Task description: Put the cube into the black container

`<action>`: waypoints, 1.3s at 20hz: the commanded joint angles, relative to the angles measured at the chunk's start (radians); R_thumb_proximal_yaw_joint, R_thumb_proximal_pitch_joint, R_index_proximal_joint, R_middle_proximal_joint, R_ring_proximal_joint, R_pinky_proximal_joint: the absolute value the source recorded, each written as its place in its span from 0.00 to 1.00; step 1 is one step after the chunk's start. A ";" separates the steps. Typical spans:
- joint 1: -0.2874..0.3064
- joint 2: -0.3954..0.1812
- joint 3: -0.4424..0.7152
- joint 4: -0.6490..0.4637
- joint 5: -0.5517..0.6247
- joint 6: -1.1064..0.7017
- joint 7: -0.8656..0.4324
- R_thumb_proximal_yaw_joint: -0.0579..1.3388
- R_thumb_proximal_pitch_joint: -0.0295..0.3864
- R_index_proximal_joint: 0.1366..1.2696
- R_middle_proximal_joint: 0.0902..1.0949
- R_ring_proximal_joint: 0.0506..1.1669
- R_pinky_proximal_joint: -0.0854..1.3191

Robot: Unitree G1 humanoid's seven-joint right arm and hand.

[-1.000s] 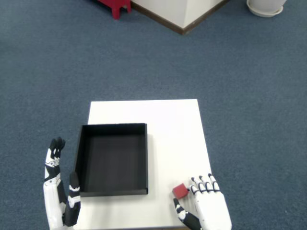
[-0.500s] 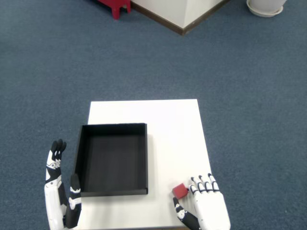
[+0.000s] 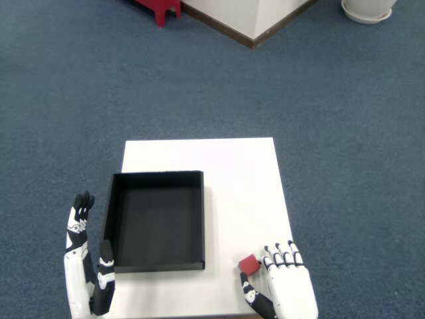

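Nothing moved: one cube (image 3: pixel 250 264), one container (image 3: pixel 157 221).

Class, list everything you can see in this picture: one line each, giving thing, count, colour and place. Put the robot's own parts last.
table: one, white, centre, on the carpet
black container: one, black, empty, left part of the table
cube: one, red, near right part of the table, at the right hand's fingertips
carpet: blue, all around
stool: one, red, top edge, partly cut off
wall corner: white with brown skirting, top
round base: one, whitish, top right
left hand: white and black, beside the container's left wall
right hand: white and black, fingers apart, by the cube
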 commanded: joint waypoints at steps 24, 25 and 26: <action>-0.016 -0.008 0.015 0.037 0.044 -0.105 -0.008 0.91 0.46 0.87 0.35 0.23 0.12; -0.019 -0.008 0.014 0.040 0.046 -0.105 -0.005 0.91 0.46 0.87 0.36 0.23 0.13; -0.021 -0.009 0.012 0.042 0.048 -0.105 0.000 0.91 0.46 0.87 0.36 0.23 0.13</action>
